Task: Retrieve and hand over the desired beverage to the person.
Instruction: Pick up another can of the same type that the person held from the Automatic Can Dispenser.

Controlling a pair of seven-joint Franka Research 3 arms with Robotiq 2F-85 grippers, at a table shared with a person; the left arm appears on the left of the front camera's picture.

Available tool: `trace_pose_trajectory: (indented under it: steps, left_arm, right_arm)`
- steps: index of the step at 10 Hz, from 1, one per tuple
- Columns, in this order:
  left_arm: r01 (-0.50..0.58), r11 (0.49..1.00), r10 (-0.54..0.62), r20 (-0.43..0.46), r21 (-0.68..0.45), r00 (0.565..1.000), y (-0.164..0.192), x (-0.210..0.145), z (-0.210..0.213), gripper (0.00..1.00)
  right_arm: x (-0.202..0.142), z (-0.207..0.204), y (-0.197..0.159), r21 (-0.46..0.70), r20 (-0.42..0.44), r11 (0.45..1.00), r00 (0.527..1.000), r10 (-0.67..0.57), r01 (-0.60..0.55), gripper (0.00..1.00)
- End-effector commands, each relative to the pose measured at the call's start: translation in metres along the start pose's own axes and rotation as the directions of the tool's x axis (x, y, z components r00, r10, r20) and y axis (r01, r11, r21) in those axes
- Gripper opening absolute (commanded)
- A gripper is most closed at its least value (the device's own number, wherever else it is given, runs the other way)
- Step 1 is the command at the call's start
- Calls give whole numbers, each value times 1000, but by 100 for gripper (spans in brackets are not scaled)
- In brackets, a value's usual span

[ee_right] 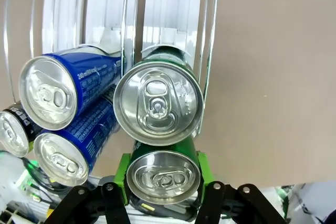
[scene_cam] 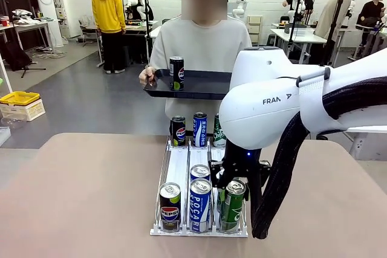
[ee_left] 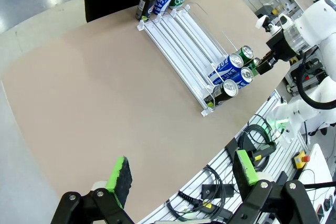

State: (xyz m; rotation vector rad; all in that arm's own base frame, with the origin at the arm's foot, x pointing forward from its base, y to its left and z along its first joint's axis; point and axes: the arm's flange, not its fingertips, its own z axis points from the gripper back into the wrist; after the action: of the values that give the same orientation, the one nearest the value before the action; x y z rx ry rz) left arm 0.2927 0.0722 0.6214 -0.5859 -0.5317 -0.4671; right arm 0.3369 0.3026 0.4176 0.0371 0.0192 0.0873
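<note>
On the desk [scene_cam: 78,197] stands a clear rack [scene_cam: 179,170] with three lanes. At its near end I count five cans: one black can [scene_cam: 170,206], two blue cans, one in front [scene_cam: 200,205] and one just behind it [scene_cam: 200,172], and two green cans, one behind the other in the right lane. At the far end three more stand side by side, one black [scene_cam: 178,131], one blue [scene_cam: 199,129] and one green [scene_cam: 218,132]. The person [scene_cam: 202,46] at the far side holds a dark tray [scene_cam: 193,86] with one black can [scene_cam: 176,73] upright on it. The right gripper [ee_right: 163,179] has its green-padded fingers closed around the front green can [ee_right: 163,176], with the second green can [ee_right: 158,102] touching just behind it; the bulky white right arm [scene_cam: 284,98] blocks much of the rack's right side in the front view. The left gripper [ee_left: 182,174] hangs above the desk edge, well apart from the rack, fingers spread wide and holding nothing.
</note>
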Motion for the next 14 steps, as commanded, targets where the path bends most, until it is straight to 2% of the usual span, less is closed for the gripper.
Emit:
trace_pose_trajectory:
  steps: [1, 3, 5, 7, 9, 12, 13, 14]
  left_arm:
    - [4, 1000, -4, -5, 1, 1000, 1, -2, 1, 100]
    - [4, 1000, -4, -5, 1, 1000, 1, -2, 1, 100]
    - [4, 1000, -4, -5, 1, 1000, 1, -2, 1, 100]
    - [4, 1000, -4, -5, 1, 1000, 1, -2, 1, 100]
    - [4, 1000, -4, -5, 1, 1000, 1, -2, 1, 100]
    - [4, 1000, -4, -5, 1, 1000, 1, -2, 1, 100]
    - [4, 1000, -4, -5, 1, 1000, 1, -2, 1, 100]
    - [4, 1000, -4, -5, 1, 1000, 1, -2, 1, 100]
  right_arm:
    - [-20, 38, 11, -21, 31, 997, 997, -70, 71, 0]
    - [-42, 108, 19, -29, 142, 988, 979, -144, 149, 0]
    - [-57, 174, 28, -26, 214, 977, 956, -203, 213, 0]
    - [-66, 234, 41, -15, 268, 965, 931, -247, 260, 0]
    - [-58, 281, 48, 17, 298, 944, 899, -320, 330, 0]
    - [-39, 305, 42, 67, 262, 928, 891, -372, 368, 0]
    - [-54, 293, 34, 67, 278, 943, 902, -332, 326, 0]
    - [-54, 293, 34, 67, 278, 943, 902, -332, 326, 0]
